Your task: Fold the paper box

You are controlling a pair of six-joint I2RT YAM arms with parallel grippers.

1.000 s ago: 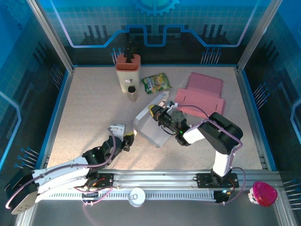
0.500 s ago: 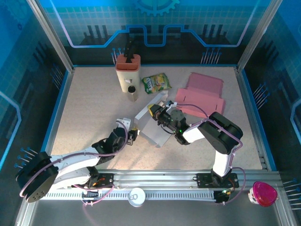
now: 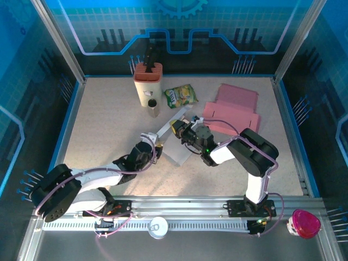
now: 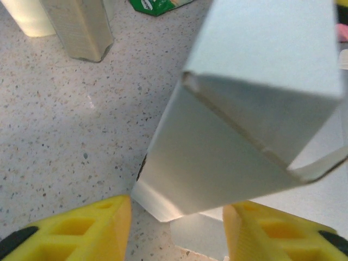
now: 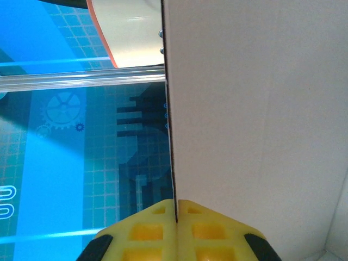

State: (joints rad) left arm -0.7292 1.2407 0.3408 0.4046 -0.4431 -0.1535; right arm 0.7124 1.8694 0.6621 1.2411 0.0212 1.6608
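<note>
Right gripper (image 5: 176, 228) clamps the paper box (image 3: 175, 153) wall to steady it; left gripper (image 4: 176, 225), jaws apart, straddles its corner.

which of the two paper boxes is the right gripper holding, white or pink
The white box: its edge is pinched in the right gripper. The pink box lies flat and untouched toward the table's far right.
</note>
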